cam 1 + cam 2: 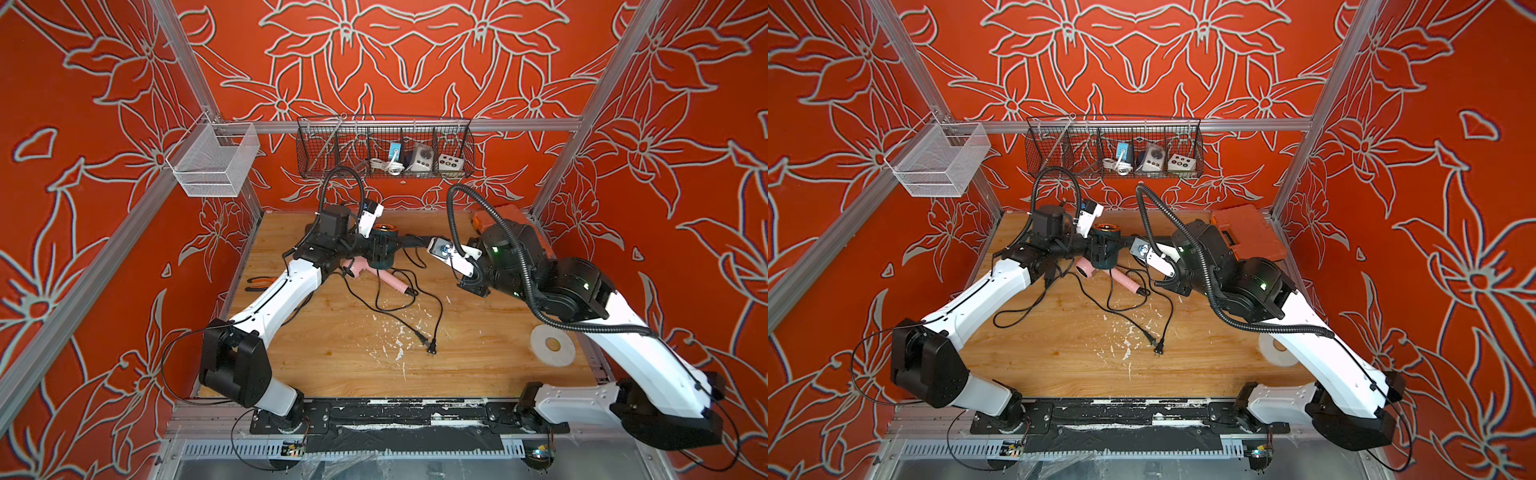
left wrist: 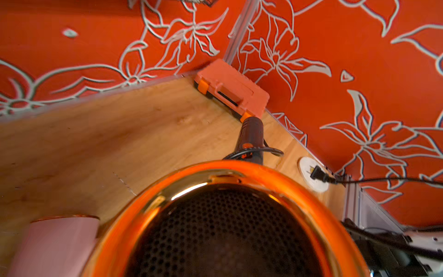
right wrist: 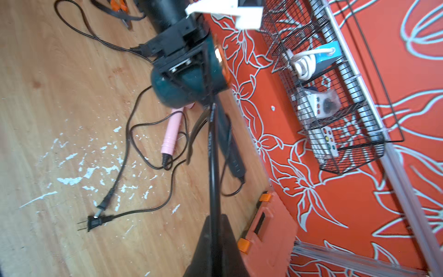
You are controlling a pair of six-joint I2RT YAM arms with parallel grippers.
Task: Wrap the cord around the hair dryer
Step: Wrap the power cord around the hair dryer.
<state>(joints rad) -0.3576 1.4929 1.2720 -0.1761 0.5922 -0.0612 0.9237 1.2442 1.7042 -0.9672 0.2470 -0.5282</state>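
The left gripper [image 3: 184, 72] clasps the teal hair dryer [image 1: 382, 259] by its body, grille end up, just beside the pink hair dryer [image 1: 392, 282] that lies on the bench [image 1: 332, 353]. The right gripper [image 3: 214, 223] is clenched on the cord [image 3: 212, 156], which runs taut above the pink hair dryer's handle.

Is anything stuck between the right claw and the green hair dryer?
Nothing visible but the cord. The shut right gripper holds the black cord, which runs straight to the teal orange-rimmed hair dryer. The pink hair dryer lies below, on the wooden table.
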